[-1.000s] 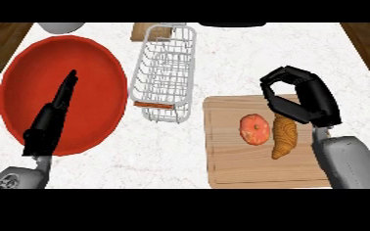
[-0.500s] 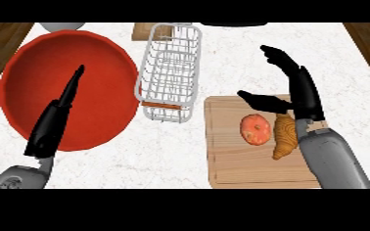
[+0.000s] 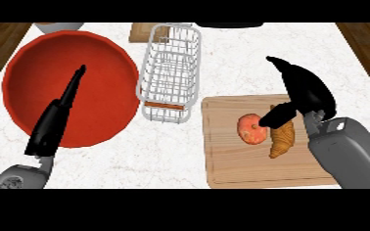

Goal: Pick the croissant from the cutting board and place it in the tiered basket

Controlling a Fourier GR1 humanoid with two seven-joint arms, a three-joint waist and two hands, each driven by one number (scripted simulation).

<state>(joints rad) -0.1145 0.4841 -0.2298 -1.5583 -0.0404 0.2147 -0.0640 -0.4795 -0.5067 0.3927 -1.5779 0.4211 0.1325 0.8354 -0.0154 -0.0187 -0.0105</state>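
My right hand (image 3: 307,92), which was curled a second ago, is now coming down with fingers stretched wide over the croissant (image 3: 282,137), still lying near the cutting board's (image 3: 224,166) right edge.

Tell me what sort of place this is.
Most likely a kitchen counter: a pale marbled countertop holds a wooden cutting board with a croissant, beside a white wire basket and a red bowl.
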